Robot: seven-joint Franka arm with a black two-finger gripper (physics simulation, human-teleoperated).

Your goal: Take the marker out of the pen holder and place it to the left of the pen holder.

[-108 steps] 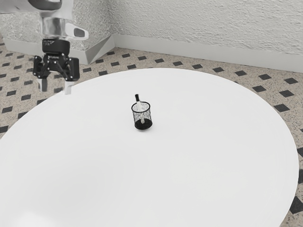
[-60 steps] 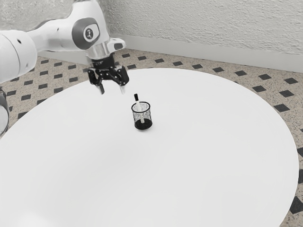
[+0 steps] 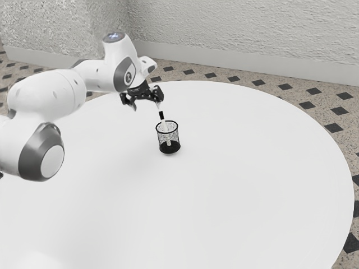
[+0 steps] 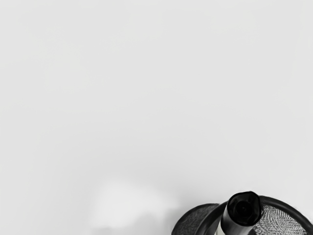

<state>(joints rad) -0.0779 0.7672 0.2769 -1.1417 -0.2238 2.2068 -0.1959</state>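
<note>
I have the gripper in the upper left of the exterior view, hanging over the far part of the table; its two fingers stand wide apart, pointing down, and they have hold of nothing. The marker is in the pen holder, a little above the middle of the exterior view; its black cap pokes up past the rim, tilted toward the exterior view's left, and its white body runs down inside the mesh to the dark base; the holder itself is upright on the tabletop.

In that view the finger nearer the exterior view's right shows just above the cap; I can't tell how near it is in depth. My wrist view looks down on the cap nearly end-on, with the holder's dark rim and mesh beside it and the plain white tabletop around.

The white arm comes in from the exterior view's left; behind the round table I see a floor of speckled tiles with dark diamonds, then a rough pale wall along the top of the frame.
</note>
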